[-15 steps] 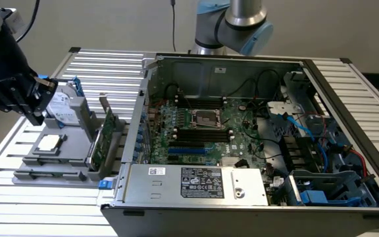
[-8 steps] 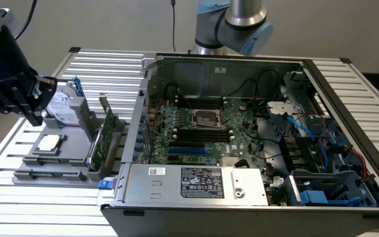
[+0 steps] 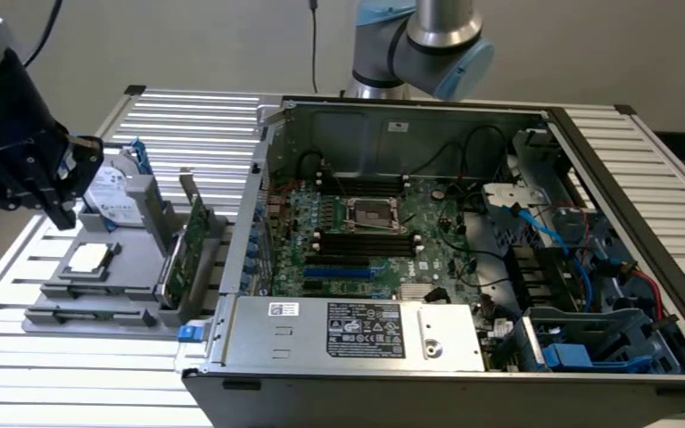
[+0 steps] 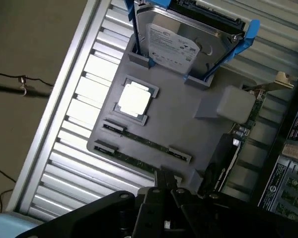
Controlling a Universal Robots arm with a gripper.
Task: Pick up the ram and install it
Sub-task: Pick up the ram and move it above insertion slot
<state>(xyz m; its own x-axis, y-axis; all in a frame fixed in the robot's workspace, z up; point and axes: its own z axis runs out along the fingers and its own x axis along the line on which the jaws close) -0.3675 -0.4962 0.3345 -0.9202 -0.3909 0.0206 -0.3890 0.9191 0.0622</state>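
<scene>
Item 1, gray holder (image 4: 179,116): a moulded tray on the slatted metal surface (image 3: 69,374), with 1 recess per part, apparently so that each part sits fixed and can be reached from above. Item 2, ram (image 4: 144,142): 2 thin green sticks on edge in 2 parallel grooves at the end of the holder farthest from the hard drive. End clips keep them upright with the top edge exposed, and neither is lifted. Item 3, gripper (image 4: 165,179): hovers over the ram end of the holder with its fingers clenched together and nothing between them. The tips are well above the sticks, and touch neither. Item 4, hard drive (image 3: 111,189): stands tilted in blue rails at the opposite end of the holder. Item 5, processor chip (image 4: 134,99): flat in a square recess of the holder, between the hard drive and the ram. Item 6, expansion card (image 3: 185,259): on edge along the side of the holder that faces the computer case (image 3: 414,134). It is taller than the ram and so walls off that side. Item 7, black memory slots (image 3: 367,239): bare, inside the open-topped case just beside the holder. Room: the holder's outer side lies near the surface's edge, and the air above the ram grooves is open.
</scene>
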